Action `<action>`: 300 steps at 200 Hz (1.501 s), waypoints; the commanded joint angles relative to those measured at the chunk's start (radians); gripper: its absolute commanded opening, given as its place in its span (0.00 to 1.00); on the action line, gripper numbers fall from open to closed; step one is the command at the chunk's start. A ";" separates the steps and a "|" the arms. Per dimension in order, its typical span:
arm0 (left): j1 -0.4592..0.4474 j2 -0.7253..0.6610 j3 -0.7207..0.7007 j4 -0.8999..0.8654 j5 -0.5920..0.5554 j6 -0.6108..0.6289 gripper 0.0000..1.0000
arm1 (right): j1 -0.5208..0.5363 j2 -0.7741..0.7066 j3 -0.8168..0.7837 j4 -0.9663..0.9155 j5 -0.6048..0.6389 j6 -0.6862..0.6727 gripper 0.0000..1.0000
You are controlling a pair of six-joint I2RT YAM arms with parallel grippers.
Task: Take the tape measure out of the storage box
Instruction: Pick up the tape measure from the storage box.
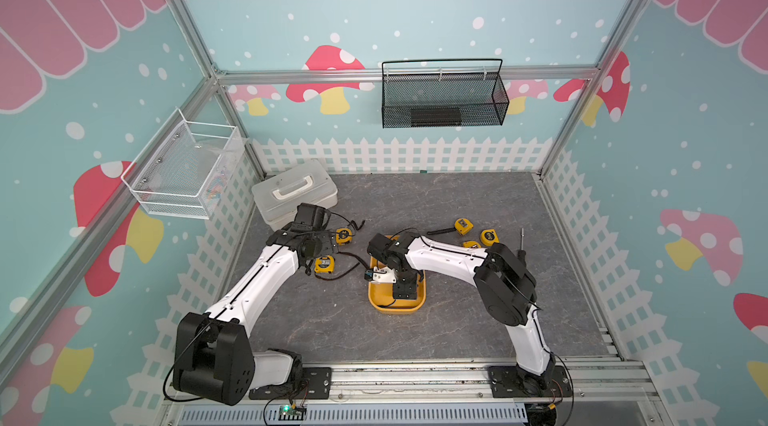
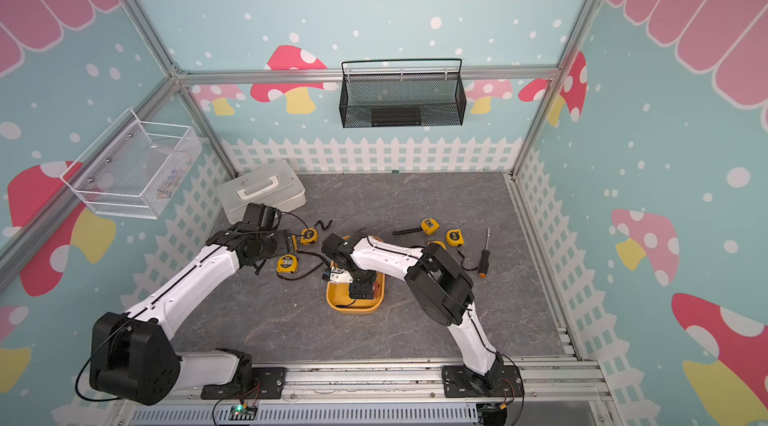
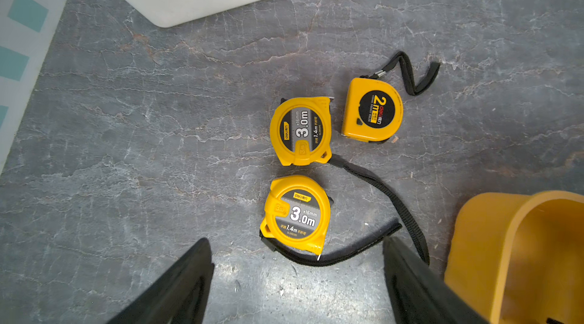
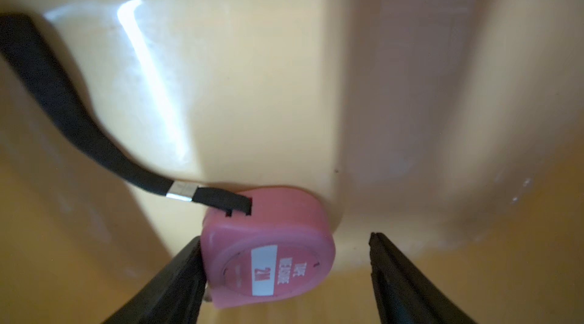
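Observation:
The storage box [image 1: 397, 308] [image 2: 353, 306] is a shallow yellow-orange tray at mid-table. My right gripper [image 4: 284, 240] [image 1: 404, 293] reaches down into it. A pink tape measure [image 4: 268, 249] with a black strap [image 4: 72, 117] lies on the tray floor [image 4: 252, 85] between the open fingers. One finger [image 4: 186, 268] touches its side, and the other stands apart from it. My left gripper [image 3: 297, 240] [image 1: 322, 241] hangs open above the table left of the tray, over three yellow tape measures [image 3: 300, 131] [image 3: 373, 110] [image 3: 295, 213].
A white-grey lidded case [image 1: 294, 191] stands at the back left. More yellow tape measures [image 1: 464, 225] [image 1: 488, 237] and a screwdriver [image 2: 484, 257] lie right of the tray. A black mesh basket [image 1: 444, 95] and a white wire basket [image 1: 183, 166] hang on the walls.

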 commanded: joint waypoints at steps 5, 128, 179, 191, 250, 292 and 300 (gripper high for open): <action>0.005 0.004 -0.014 0.015 0.010 -0.006 0.85 | -0.021 0.041 0.040 0.003 0.030 -0.021 0.79; 0.004 0.005 -0.020 0.014 0.012 -0.011 0.86 | -0.034 0.015 -0.008 -0.006 -0.014 -0.019 0.67; 0.003 0.001 -0.033 0.013 0.011 -0.017 0.85 | -0.037 0.009 -0.015 0.000 -0.026 -0.025 0.56; 0.004 -0.002 -0.032 0.014 0.009 -0.016 0.85 | -0.040 0.001 -0.017 0.001 -0.035 -0.026 0.55; 0.004 0.005 -0.030 0.014 0.012 -0.018 0.85 | -0.069 -0.048 -0.026 0.010 -0.057 -0.028 0.52; 0.004 0.008 -0.027 0.014 0.011 -0.018 0.86 | -0.094 -0.098 0.001 0.011 -0.070 -0.033 0.52; 0.005 0.008 -0.026 0.013 0.013 -0.018 0.86 | -0.100 -0.109 0.009 0.011 -0.075 -0.034 0.52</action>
